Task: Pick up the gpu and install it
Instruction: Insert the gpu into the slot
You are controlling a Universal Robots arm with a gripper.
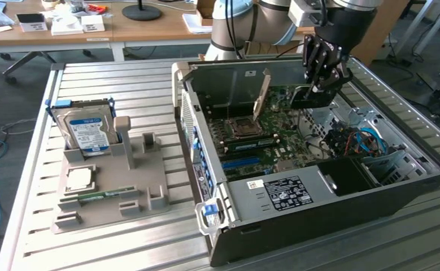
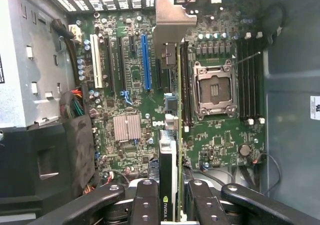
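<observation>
Tool [image 2: 172, 205] with gpu [image 2: 169, 152] edge-on over motherboard [image 2: 220, 140]

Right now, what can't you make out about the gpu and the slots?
Wrist view: the gpu is edge-on, hiding its connector edge and whatever slot lies beneath.
Wrist view: the gripper meets the card at the picture's edge, so the contact is partly cut off.
Exterior view: the card is clear of the motherboard, but by how much is hard to judge.

Open case [image 1: 340, 203] sits by the counter [image 1: 114, 79] edge on the exterior view's right, parts tray [image 1: 110, 186] beside it toward the opposite edge, hard drive [image 1: 90, 131] standing at the tray's far end. The gpu [image 2: 169, 150], pinched in the claw [image 2: 172, 205], is inside the case over the motherboard [image 2: 130, 85].
</observation>
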